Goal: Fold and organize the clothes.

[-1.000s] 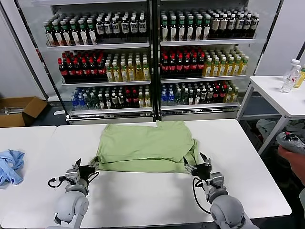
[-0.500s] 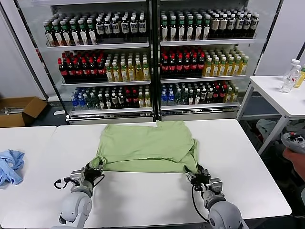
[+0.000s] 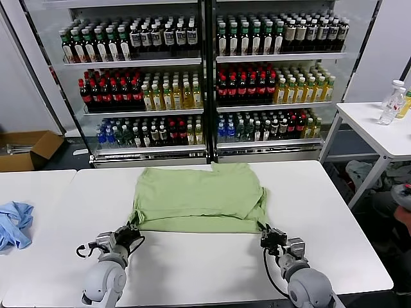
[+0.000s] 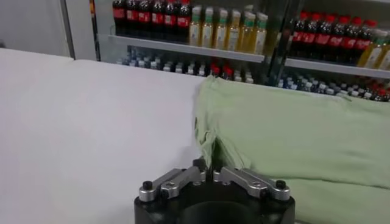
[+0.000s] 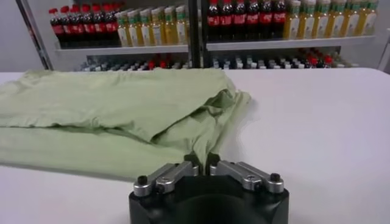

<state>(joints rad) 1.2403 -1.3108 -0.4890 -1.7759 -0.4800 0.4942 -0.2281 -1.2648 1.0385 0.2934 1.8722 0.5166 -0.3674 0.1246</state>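
The sage-green shirt (image 3: 199, 197) lies flat and folded on the white table (image 3: 192, 269), back side up; no collar, buttons or print show. My left gripper (image 3: 131, 230) is shut on the shirt's near left corner, with cloth pinched between the fingertips in the left wrist view (image 4: 207, 168). My right gripper (image 3: 265, 233) is shut on the near right corner, where a bunched sleeve fold runs into the closed jaws in the right wrist view (image 5: 202, 162). The shirt shows in the wrist views too (image 4: 292, 134) (image 5: 109, 109).
A blue cloth (image 3: 13, 221) lies on the adjoining table at the left. A cardboard box (image 3: 26, 147) sits on the floor beyond it. Glass-door fridges full of bottles (image 3: 205, 77) stand behind. A side table (image 3: 379, 131) with bottles is at the right, and a person's arm (image 3: 401, 199) shows at the right edge.
Both grippers have come down and closed on the shirt's near corners; the left one also shifted slightly right. The person's hand at the right has moved further out of view.
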